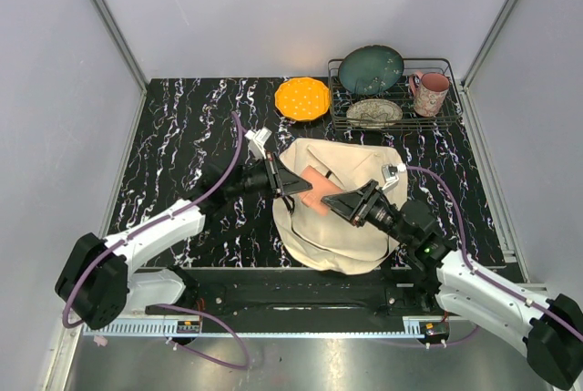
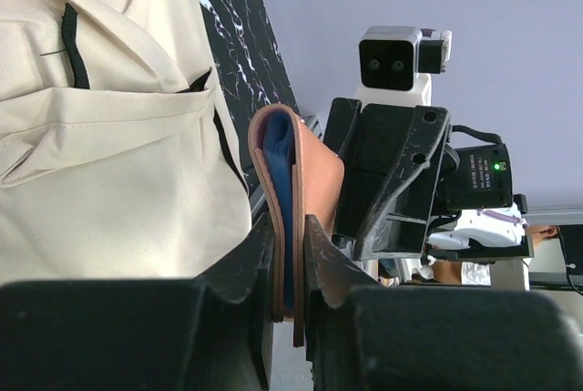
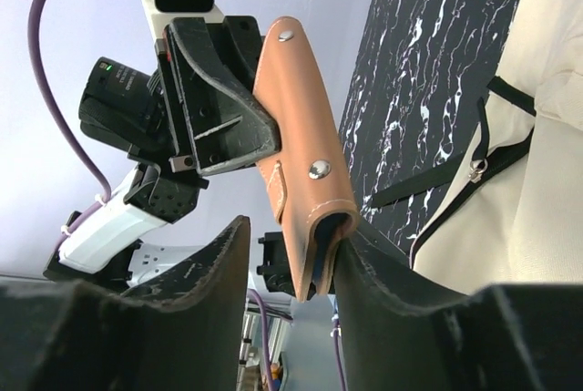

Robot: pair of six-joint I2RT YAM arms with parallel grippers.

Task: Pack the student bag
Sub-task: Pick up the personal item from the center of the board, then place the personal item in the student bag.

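Note:
The cream-beige student bag (image 1: 351,231) lies flat in the middle of the table, and also shows in the left wrist view (image 2: 109,136) and the right wrist view (image 3: 537,181). My left gripper (image 1: 293,186) is shut on one end of a tan leather case (image 1: 317,192) with a blue inside, held above the bag. The left wrist view shows its jaws (image 2: 290,236) clamped on the case (image 2: 314,172). My right gripper (image 1: 335,201) is open around the case's other end (image 3: 296,127). One of its fingers (image 3: 383,272) touches the case and the other stands apart.
An orange plate (image 1: 302,97) lies at the back. A wire rack (image 1: 445,67) at the back right holds a teal plate (image 1: 372,69), a patterned plate (image 1: 374,112) and a pink mug (image 1: 430,92). The black marbled table (image 1: 182,136) has side walls.

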